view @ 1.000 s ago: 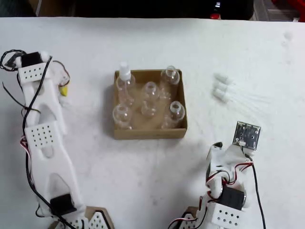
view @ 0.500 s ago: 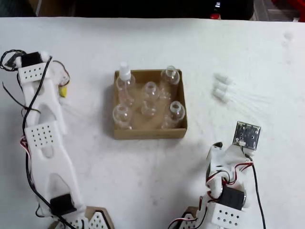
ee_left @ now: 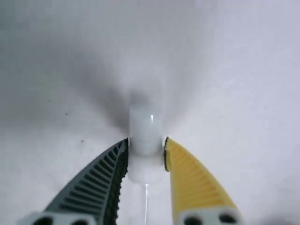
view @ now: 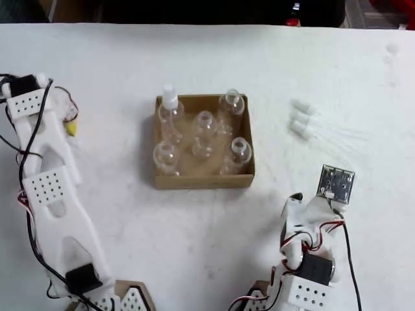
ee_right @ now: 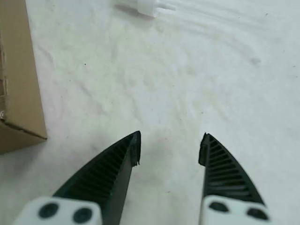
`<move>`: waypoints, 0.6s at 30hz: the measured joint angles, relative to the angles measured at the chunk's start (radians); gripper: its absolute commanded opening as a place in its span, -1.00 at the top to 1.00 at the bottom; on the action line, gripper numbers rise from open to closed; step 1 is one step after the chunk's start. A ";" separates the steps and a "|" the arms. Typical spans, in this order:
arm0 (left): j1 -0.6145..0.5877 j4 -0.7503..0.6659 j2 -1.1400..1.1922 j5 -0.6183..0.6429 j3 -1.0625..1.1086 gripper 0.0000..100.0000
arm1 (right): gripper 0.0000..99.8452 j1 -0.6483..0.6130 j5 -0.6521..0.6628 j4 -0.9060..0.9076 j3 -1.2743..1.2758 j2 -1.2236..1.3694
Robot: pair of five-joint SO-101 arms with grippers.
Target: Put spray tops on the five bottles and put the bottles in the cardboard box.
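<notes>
Now — left jaws pinch a white plastic spray top (ee_left: 145, 133).
Right jaws gape empty, five o'clock of the brown cardboard box (view: 204, 181).

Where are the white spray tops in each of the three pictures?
High view: three loose spray tops lie right of the cardboard box; a fitted spray top sits on the bottle in its far left corner.
Left wrist view: the left gripper pinches a held spray top.
Right wrist view: one loose spray top lies beyond the open right gripper.
Shared landmark: the cardboard box, in the high and right wrist views.
</notes>
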 measured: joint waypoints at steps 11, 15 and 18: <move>0.000 0.002 -0.252 -0.304 0.000 0.96 | 0.63 0.000 0.000 0.000 0.000 0.000; 0.002 0.002 -0.391 -0.348 0.035 0.96 | 0.63 0.000 0.000 0.000 0.000 0.000; 0.028 0.002 -0.539 -0.397 0.157 0.95 | 0.63 0.000 0.000 0.000 0.000 0.000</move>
